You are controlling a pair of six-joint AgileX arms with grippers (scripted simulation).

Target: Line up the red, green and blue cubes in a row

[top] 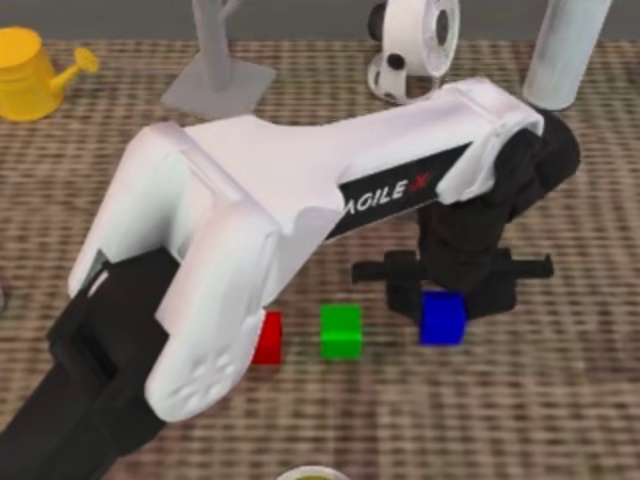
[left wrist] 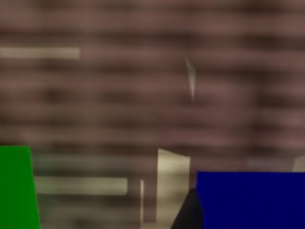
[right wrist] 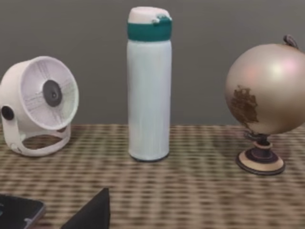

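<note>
Your left arm reaches across the woven table [top: 560,400] from the lower left, and its left gripper [top: 441,312] sits over the blue cube [top: 442,318], fingers on either side of it; you cannot tell from these views whether they are clamped on it or merely close around it. The blue cube stands at the right end of a row with the green cube [top: 340,331] in the middle and the red cube [top: 268,338] at the left, the red one partly hidden under the arm's white casing. Gaps separate all three.

Your right arm is out of the top view; its wrist camera looks at a white fan [right wrist: 39,106], a white flask with a green collar [right wrist: 149,83] and a globe [right wrist: 267,93]. A yellow watering can [top: 35,72] stands at the far left.
</note>
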